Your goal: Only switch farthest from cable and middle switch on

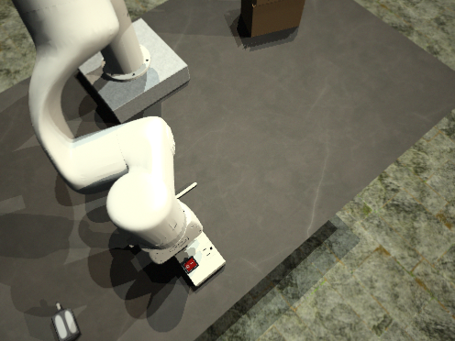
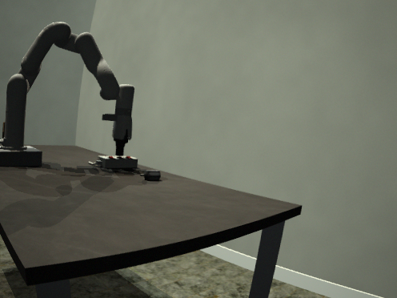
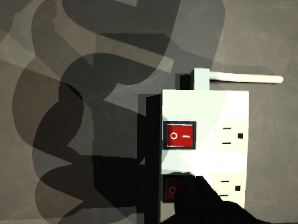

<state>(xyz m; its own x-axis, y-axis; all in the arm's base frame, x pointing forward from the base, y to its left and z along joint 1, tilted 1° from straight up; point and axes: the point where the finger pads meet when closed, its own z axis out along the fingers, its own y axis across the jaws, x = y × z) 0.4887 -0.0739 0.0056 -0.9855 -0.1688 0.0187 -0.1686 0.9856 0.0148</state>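
The white power strip [image 1: 202, 261] lies right way up on the dark table, its white cable stub [image 1: 185, 189] pointing toward the back right. In the top view only the red switch farthest from the cable [image 1: 190, 264] shows; the arm hides the others. In the wrist view the strip [image 3: 205, 150] shows the red switch nearest the cable [image 3: 179, 135] and the middle switch [image 3: 172, 189], partly covered by my dark fingers. My gripper [image 3: 191, 193] is shut and empty, its tips down at the middle switch. From the side, the gripper [image 2: 120, 150] stands upright over the strip [image 2: 118, 162].
A small grey two-button device [image 1: 65, 324] lies near the table's front left corner; it also shows beside the strip [image 2: 152, 175]. A brown box [image 1: 271, 16] stands at the far edge. The arm's grey base block [image 1: 133, 73] is at the back left. The table edge runs just beyond the strip.
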